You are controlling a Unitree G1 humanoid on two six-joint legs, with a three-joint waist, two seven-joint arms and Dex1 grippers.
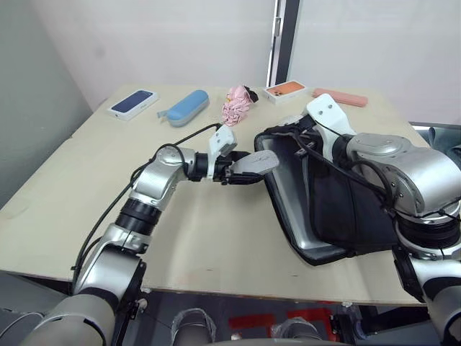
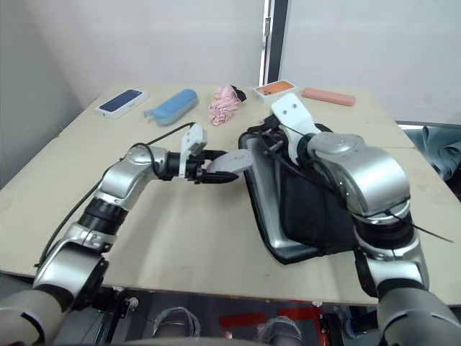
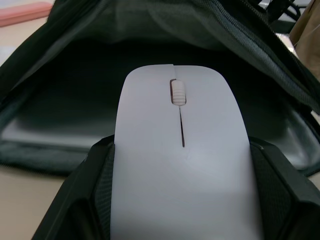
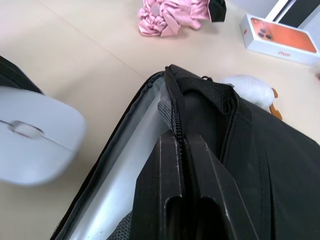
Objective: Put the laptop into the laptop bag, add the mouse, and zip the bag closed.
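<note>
So the left gripper [image 1: 241, 170] has the mouse [image 1: 255, 162] pinched between its two black fingers [image 3: 95, 185], one on each long side. The mouse sticks out past the fingertips, nose first. In the left wrist view the scroll wheel end is the far end, aimed straight into the dark open mouth of the laptop bag [image 1: 346, 209]. Its long axis runs in line with the gripper, across the table [image 1: 86, 180] toward the bag, and it sits held well above the tabletop, right beside the bag's open edge, with the tip about at the opening.

The bag lies flat on the table with its long side running away from the robot. The laptop [image 1: 288, 209] is already inside it: a strip of silver shows along the bag's unzipped side, the side facing the mouse.

The right gripper [image 4: 182, 200] is at the bag's far end. In the right wrist view its fingers are pressed together on the top edge of the bag by the zipper line, holding that flap up so the mouth stays gaping.

Beyond the bag from the robot there's a pink scrunched cloth [image 1: 236, 105], an orange phone box [image 1: 285, 91] and a pink case [image 1: 340, 96]. Further to the mouse's side of the bag sit a blue case [image 1: 184, 107] and a dark blue phone box [image 1: 133, 103].
</note>
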